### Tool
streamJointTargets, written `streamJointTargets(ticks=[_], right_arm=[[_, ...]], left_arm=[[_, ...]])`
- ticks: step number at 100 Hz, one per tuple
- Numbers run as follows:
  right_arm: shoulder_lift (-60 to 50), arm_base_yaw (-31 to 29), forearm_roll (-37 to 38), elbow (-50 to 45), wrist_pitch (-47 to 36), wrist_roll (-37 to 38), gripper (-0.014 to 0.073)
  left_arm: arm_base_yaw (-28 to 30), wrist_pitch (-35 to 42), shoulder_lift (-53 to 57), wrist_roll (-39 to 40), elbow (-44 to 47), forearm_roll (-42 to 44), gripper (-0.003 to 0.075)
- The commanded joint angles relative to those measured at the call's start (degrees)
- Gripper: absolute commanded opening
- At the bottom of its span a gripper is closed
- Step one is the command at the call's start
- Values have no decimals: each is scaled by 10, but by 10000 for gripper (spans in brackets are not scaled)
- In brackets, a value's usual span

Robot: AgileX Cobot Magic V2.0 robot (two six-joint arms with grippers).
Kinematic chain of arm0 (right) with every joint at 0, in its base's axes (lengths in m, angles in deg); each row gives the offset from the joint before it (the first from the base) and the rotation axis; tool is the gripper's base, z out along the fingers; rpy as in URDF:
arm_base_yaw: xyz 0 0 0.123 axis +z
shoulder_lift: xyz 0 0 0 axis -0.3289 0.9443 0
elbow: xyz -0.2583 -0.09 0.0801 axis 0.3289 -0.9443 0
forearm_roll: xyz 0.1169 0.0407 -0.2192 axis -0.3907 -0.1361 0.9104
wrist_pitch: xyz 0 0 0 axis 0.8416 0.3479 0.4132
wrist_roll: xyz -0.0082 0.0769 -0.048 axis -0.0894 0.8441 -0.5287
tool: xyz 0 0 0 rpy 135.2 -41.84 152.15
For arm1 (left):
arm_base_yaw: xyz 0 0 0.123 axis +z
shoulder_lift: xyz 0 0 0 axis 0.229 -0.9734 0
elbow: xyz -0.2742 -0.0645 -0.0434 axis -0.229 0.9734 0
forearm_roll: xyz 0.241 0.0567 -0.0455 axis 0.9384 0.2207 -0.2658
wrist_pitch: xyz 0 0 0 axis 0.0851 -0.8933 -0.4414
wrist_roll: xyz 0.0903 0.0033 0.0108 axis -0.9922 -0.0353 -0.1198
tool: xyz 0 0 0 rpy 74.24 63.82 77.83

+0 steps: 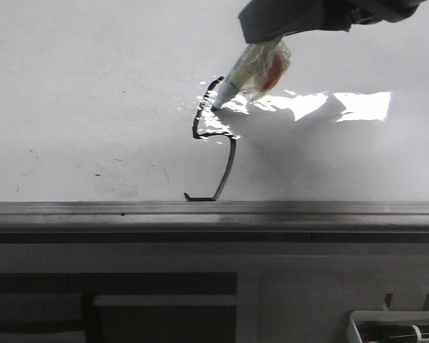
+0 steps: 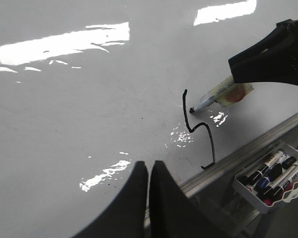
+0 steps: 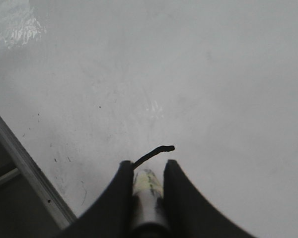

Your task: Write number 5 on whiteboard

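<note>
The whiteboard (image 1: pixel 93 93) is large, glossy and white, with a glare patch. A thin black hand-drawn line, the number 5 (image 1: pixel 231 161), runs from a small foot near the board's near edge up to a curved top stroke; it also shows in the left wrist view (image 2: pixel 210 144). My right gripper (image 3: pixel 146 166) is shut on a marker (image 1: pixel 252 71) wrapped in clear tape, its tip touching the board at the line's upper part. The marker shows between the fingers in the right wrist view (image 3: pixel 146 186). My left gripper (image 2: pixel 149 166) is shut and empty, above the board's near edge.
A grey metal edge rail (image 1: pixel 214 209) runs along the board's near side. A white tray (image 2: pixel 270 178) with several markers stands below the rail on the right. Small dark specks (image 1: pixel 97 174) dot the board. A grey panel with dark slots (image 1: pixel 164 300) is below the rail.
</note>
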Motion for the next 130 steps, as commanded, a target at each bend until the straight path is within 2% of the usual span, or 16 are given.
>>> streamJointTargets(ticks=[1, 55, 103, 110, 113, 125, 130], right_arm=[[-1, -4, 0, 21, -19, -4, -48], [19, -4, 0, 23, -3, -4, -48], [5, -4, -8, 12, -99, -7, -48], [-11, -4, -45, -3, -134, -38, -48], [-20, -4, -85, -11, -152, -66, -48], [-55, -4, -286, -24, -237, -259, -48], [-64, -4, -341, -24, -260, -331, -48]], left_arm=[[2, 33, -2, 6, -14, -16, -20], [2, 33, -2, 6, -14, -16, -20], [2, 33, -2, 6, -14, -16, -20], [2, 33, -2, 6, -14, -16, -20], [2, 33, -2, 6, -14, -16, -20], [2, 33, -2, 6, -14, -16, -20], [2, 33, -2, 6, -14, -16, -20]])
